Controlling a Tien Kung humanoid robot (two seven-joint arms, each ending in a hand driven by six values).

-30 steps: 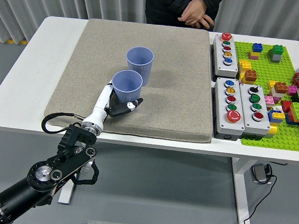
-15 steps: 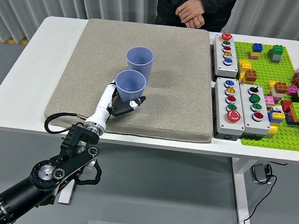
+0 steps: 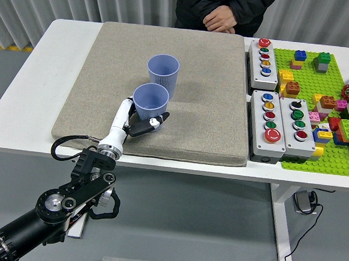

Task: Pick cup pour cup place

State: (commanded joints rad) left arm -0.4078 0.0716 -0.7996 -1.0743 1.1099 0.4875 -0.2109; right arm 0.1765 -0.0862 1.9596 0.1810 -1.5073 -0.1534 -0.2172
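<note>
Two blue-purple ribbed cups stand upright on the beige mat [image 3: 199, 68]. My left hand [image 3: 141, 122] is shut on the nearer cup [image 3: 150, 102], with white and black fingers wrapped around its lower part. The second cup [image 3: 163, 73] stands just behind and slightly right of it, close to touching. Neither cup's inside shows any contents. My black left arm [image 3: 63, 198] comes in from the lower left corner. The right arm is out of view.
Three grey button boxes [image 3: 264, 56] sit right of the mat. A green baseplate [image 3: 331, 84] with several coloured bricks lies at the far right. A person in dark clothing stands at the far edge with clasped hands [image 3: 219, 20].
The held cup and my left hand have shifted slightly, first right and then a little back left. The person's hands have moved left along the far edge.
</note>
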